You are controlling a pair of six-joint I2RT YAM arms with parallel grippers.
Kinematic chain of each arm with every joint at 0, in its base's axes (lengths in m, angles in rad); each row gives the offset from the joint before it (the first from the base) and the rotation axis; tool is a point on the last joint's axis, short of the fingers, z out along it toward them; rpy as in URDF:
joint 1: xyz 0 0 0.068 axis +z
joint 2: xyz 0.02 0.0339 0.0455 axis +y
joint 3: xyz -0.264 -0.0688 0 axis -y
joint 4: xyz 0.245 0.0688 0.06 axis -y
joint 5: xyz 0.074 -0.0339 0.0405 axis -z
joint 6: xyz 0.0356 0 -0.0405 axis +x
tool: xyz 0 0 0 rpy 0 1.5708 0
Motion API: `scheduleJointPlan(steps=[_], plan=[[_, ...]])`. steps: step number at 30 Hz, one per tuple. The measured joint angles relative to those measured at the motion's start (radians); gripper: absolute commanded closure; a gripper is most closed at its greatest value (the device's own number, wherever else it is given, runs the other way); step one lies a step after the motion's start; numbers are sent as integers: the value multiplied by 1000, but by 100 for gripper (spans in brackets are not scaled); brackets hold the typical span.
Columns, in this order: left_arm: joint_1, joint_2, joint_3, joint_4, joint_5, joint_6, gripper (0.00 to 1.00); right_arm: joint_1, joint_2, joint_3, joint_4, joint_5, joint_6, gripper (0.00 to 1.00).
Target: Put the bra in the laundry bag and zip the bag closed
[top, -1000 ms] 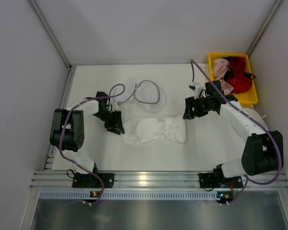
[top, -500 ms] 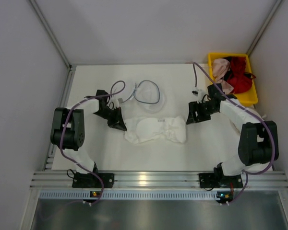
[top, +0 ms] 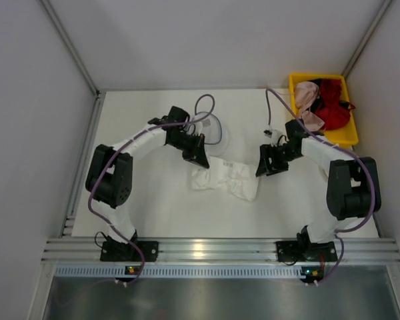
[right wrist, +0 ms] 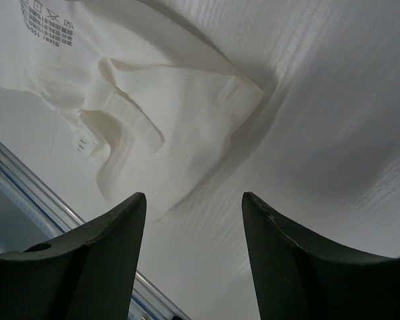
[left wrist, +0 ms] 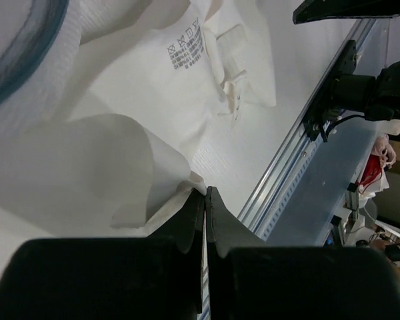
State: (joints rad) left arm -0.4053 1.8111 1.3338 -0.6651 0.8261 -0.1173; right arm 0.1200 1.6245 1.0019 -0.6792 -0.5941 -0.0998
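Observation:
The white bra (top: 225,179) lies bunched on the table in front of the laundry bag (top: 217,137), a round mesh pouch with a thin dark rim. My left gripper (top: 200,160) is shut on the bra's left end, at the bag's near edge. In the left wrist view a fold of the bra (left wrist: 180,80) is pinched at my left gripper (left wrist: 205,195), and the laundry bag's rim (left wrist: 20,77) curves at top left. My right gripper (top: 262,168) hangs open just right of the bra. In the right wrist view my right gripper (right wrist: 193,200) stands over bare table, with the bra's end (right wrist: 160,127) just beyond the fingertips.
A yellow bin (top: 345,141) at the back right holds a pink garment (top: 308,97) and a red garment (top: 333,110). White walls enclose the table on three sides. A metal rail (top: 207,250) runs along the near edge.
My left gripper shut on the bra's left end and pulled it right and back toward the bag, bunching the bra. My right gripper edged down a little and stayed open.

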Motion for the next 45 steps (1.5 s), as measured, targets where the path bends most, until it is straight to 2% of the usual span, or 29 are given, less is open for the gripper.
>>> scheduleJointPlan(steps=[2,3,5,6,9,10,13,19,23,29,45], plan=[[-41,77,29,36,-4,-25,100,0,6,0,2,-10,7,41],[-53,116,39,49,-10,-36,91,0,9,0,3,-15,11,41],[-68,181,49,66,-30,-49,82,0,11,0,4,-23,16,41],[-73,214,56,68,-43,-56,72,0,11,0,3,-26,17,41],[-79,250,70,68,-74,-63,62,-1,11,0,4,-30,18,41],[-79,249,76,68,-85,-62,54,-1,11,0,3,-30,18,41],[-75,205,84,79,-103,-36,41,-1,11,0,0,-30,14,41],[10,-35,1,85,-104,-10,44,-35,-14,0,-27,-22,-9,42],[109,-168,-103,85,-129,5,54,-85,-34,2,-47,-6,-21,43],[117,-100,-176,90,-162,8,57,-103,-23,-1,-44,-10,-19,44],[114,43,-328,460,-76,-206,57,-103,39,-129,55,-105,77,41]])
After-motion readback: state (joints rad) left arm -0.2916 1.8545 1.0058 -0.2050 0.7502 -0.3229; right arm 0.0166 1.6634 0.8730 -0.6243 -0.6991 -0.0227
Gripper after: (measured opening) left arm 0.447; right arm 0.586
